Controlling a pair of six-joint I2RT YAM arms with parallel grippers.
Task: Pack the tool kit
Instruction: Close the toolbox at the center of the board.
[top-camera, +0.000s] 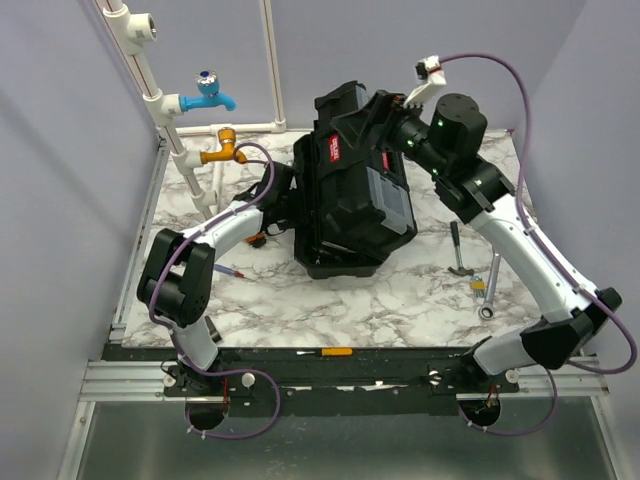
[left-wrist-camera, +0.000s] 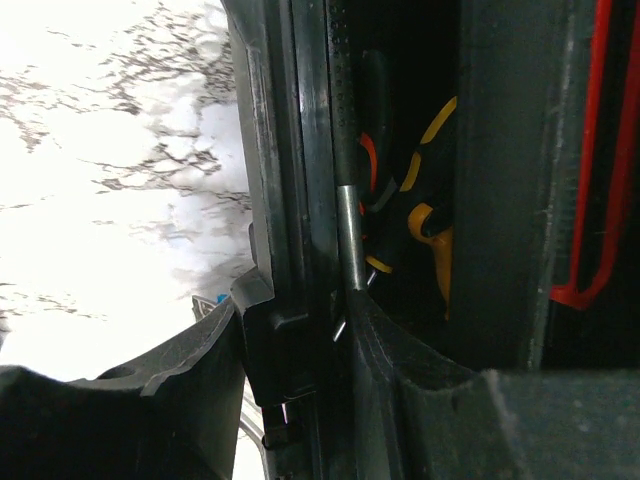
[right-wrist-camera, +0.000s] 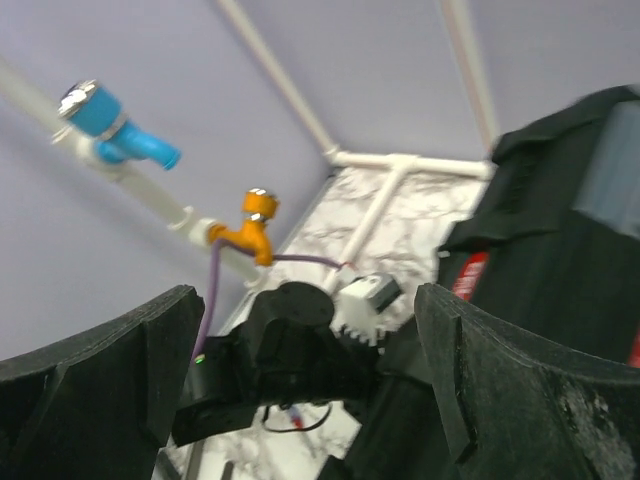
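The black toolbox (top-camera: 350, 200) lies mid-table with its lid partly raised; its clear-lidded compartment (top-camera: 390, 200) faces right. My left gripper (top-camera: 283, 205) is at its left side. In the left wrist view the gripper (left-wrist-camera: 300, 400) straddles the box's rim (left-wrist-camera: 290, 250) with its jaws closed against it. Yellow-and-orange-handled tools (left-wrist-camera: 420, 200) lie inside. My right gripper (top-camera: 375, 108) is open and empty above the box's far end; in the right wrist view it (right-wrist-camera: 310, 400) frames the left wrist, with the box (right-wrist-camera: 560, 260) to the right. A hammer (top-camera: 458, 250) and a wrench (top-camera: 490, 285) lie right of the box.
A small screwdriver (top-camera: 230, 270) lies left of the box, and an orange-handled one (top-camera: 335, 352) lies on the front rail. Blue (top-camera: 210, 95) and orange (top-camera: 225, 148) taps on white pipes stand at the back left. Grey walls close in the sides.
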